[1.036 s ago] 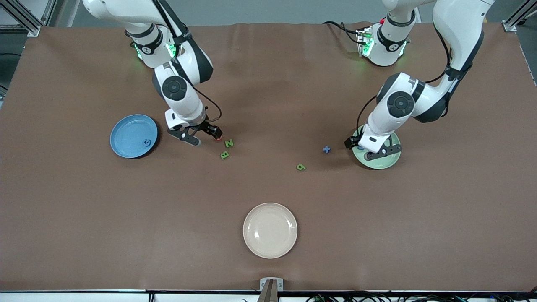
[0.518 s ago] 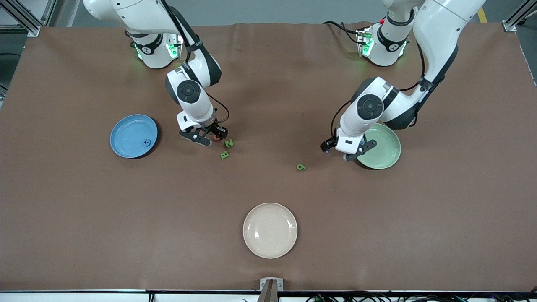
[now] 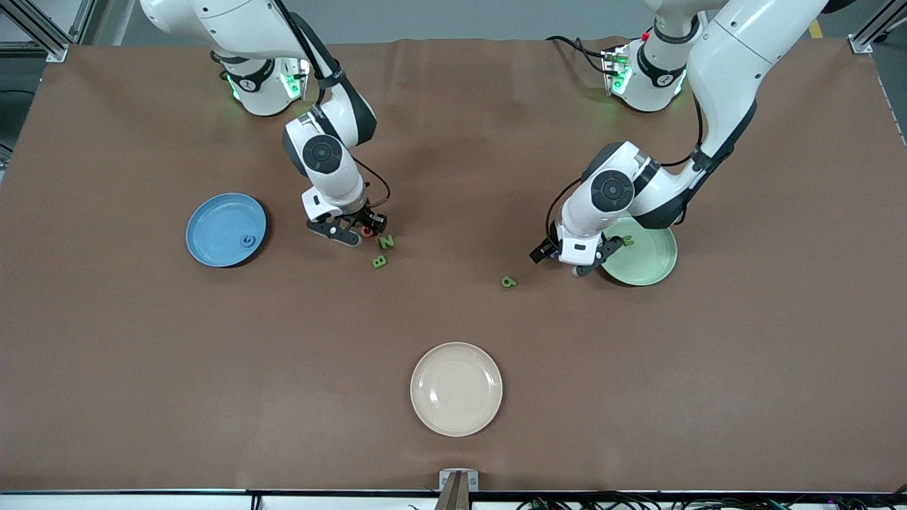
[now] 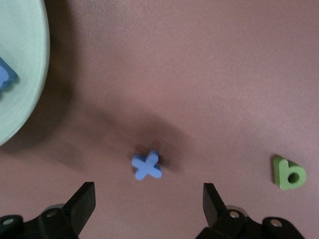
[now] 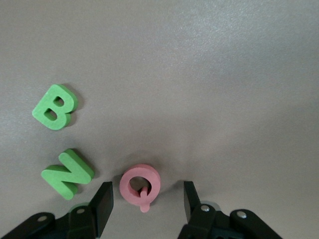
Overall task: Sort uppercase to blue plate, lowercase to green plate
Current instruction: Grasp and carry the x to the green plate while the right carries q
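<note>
1. We are lowering the right gripper point(image 5: 144, 204) around the pink Q point(image 5: 140, 184), jaws partly open and straddling it, nothing held yet.
2. We are keeping clear of the green N point(image 5: 67, 173) just beside it and the green B point(image 5: 55, 106); closing squarely avoids nudging them.
3. The blue plate point(image 3: 212, 244) is lying toward the right arm's end of the tabletop.
4. We are holding the left gripper point(image 4: 149, 206) wide over the blue x point(image 4: 146, 166), near the green plate point(image 4: 25, 74).
5. We are centring before descending.

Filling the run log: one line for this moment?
left gripper: open over blue x | right gripper: open around pink Q
</note>
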{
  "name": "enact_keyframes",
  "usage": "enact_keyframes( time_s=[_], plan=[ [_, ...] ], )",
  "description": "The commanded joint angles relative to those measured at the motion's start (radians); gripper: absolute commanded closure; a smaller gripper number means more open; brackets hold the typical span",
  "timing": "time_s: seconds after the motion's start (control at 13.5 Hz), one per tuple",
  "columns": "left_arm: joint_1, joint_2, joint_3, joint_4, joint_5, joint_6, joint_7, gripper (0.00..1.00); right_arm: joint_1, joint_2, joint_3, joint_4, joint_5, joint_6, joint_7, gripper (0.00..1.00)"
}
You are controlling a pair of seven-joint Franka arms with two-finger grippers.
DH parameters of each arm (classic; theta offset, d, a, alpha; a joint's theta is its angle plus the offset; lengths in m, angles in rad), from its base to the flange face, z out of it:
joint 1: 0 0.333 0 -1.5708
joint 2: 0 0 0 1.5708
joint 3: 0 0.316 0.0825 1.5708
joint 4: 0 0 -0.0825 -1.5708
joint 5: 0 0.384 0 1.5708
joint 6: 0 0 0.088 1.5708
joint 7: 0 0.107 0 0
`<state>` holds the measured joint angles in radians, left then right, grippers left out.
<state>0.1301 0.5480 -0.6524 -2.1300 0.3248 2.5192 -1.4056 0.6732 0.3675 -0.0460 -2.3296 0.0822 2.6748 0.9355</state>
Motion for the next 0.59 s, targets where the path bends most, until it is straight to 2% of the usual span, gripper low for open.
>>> enact_keyframes(
  time_s=[0.0,0.3,0.44,0.52],
  plan=[
    [-0.01,0.039,0.013,0.024,0.069,0.024,-0.071,0.08,0.017,0.014,-0.008,-0.002,0.008,0.026,0.011,0.35],
    [-0.012,0.066,0.014,0.038,0.097,0.026,-0.104,0.17,0.016,0.019,-0.008,-0.001,0.008,0.031,0.011,0.41],
    [-0.015,0.067,0.016,0.038,0.097,0.026,-0.105,0.25,0.013,0.018,-0.008,-0.001,0.008,0.03,0.011,0.52],
    [-0.017,0.069,0.02,0.038,0.099,0.026,-0.105,0.3,0.011,0.018,-0.008,-0.001,0.008,0.028,0.009,0.61]
  ],
)
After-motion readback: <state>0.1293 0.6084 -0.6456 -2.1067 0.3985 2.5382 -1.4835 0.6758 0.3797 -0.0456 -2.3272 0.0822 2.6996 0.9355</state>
